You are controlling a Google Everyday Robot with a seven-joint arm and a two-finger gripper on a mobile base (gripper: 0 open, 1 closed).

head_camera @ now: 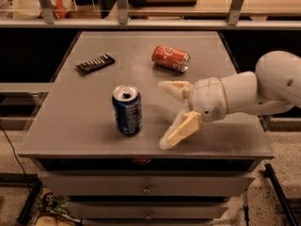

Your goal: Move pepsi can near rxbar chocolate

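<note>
The pepsi can (pixel 127 109) stands upright near the front of the grey table (pixel 94 126), blue with a silver opened top. The rxbar chocolate (pixel 95 63) lies flat in its dark wrapper at the table's back left. My gripper (pixel 163 113) is open and empty just right of the can, its two pale fingers (pixel 181 130) spread and pointing left toward it, a short gap away from the can.
A red-orange soda can (pixel 170 59) lies on its side at the back middle of the table. A shelf rail with posts (pixel 122 4) runs behind the table. Drawers (pixel 146 187) sit under the front edge.
</note>
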